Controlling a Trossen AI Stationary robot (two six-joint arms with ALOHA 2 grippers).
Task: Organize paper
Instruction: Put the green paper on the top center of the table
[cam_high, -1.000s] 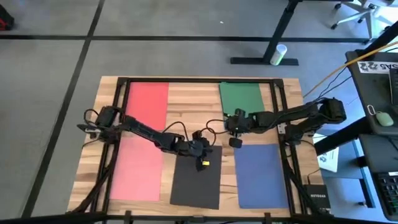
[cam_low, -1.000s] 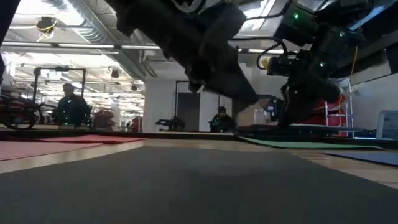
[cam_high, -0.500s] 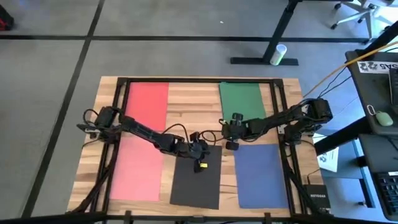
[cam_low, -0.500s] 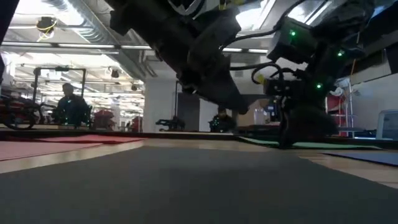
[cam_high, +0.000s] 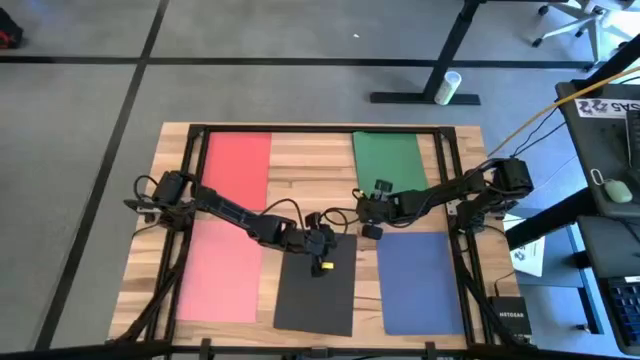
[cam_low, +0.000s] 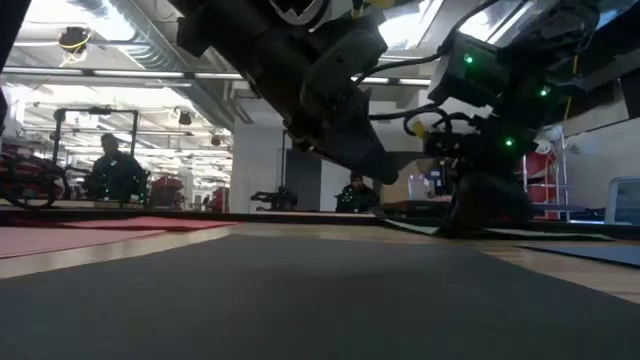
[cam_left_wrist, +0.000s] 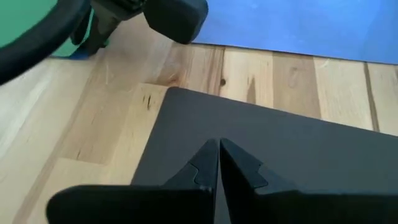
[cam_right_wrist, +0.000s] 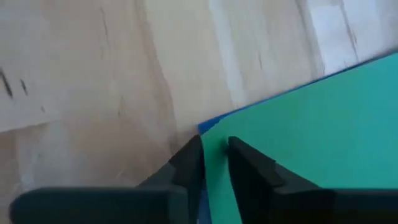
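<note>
Wooden table (cam_high: 300, 160) carries five coloured sheets; the left gripper (cam_left_wrist: 218, 163), fingers pressed together and empty, sits over the dark grey paper (cam_left_wrist: 298, 162) at its far corner. Beyond it, the right gripper (cam_right_wrist: 214, 160) holds its fingers apart at the near corner of the green paper (cam_right_wrist: 311, 143), a blue edge beneath visible in both wrist views. High and low views show the red paper (cam_high: 237, 165) at the far left.

The wooden table (cam_high: 312, 155) stands on grey carpet (cam_high: 80, 120) crossed by dark seam lines (cam_high: 250, 61). Beyond the table's far edge, a black desk leg (cam_high: 440, 60) with a flat foot rests on the carpet, a white cup (cam_high: 449, 87) beside it. A desk (cam_high: 610, 140) with a computer mouse (cam_high: 620, 190) sits off the table's right side. The low view shows a bright ceiling with strip lighting (cam_low: 110, 74), white walls, and seated people (cam_low: 112, 170) in the distance.
</note>
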